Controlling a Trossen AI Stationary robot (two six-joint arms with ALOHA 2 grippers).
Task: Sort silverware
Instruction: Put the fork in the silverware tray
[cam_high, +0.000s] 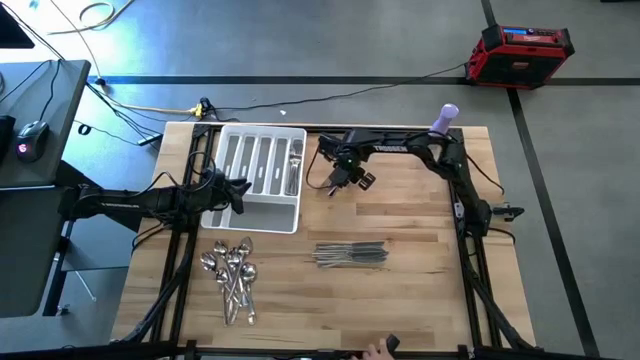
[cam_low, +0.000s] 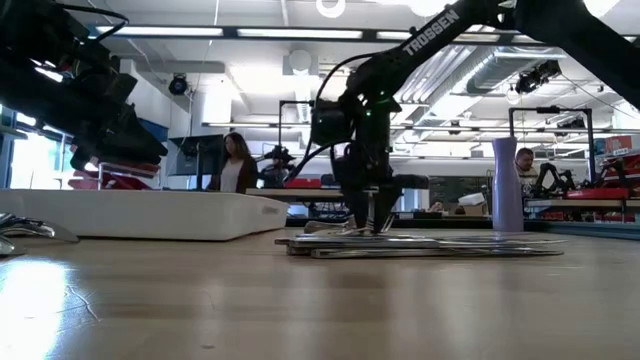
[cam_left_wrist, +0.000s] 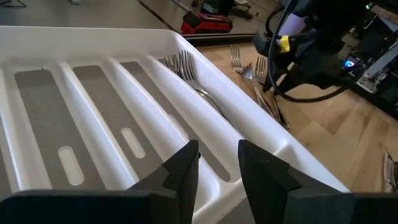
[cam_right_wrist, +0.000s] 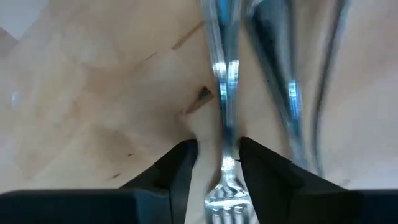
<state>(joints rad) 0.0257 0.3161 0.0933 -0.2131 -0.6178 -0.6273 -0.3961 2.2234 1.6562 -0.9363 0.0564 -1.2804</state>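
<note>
Right pincer (cam_right_wrist: 214, 165), frame bottom, fingers parted astride thin shiny silver fork (cam_right_wrist: 225, 93) on wooden worktop (cam_right_wrist: 93, 81). Left pincer (cam_left_wrist: 217, 168) narrow gap, empty, over white compartmented plastic tray (cam_left_wrist: 205, 65). Risk: off-centre closing skids fork, snags neighbouring silverware (cam_right_wrist: 286, 81).

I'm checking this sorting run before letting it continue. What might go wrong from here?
The right pincer straddles one fork with other pieces lying close beside it, so it may catch or drag a neighbour. The left pincer hangs over the white tray, clear of the slot already holding forks, and should not block a drop there.
</note>
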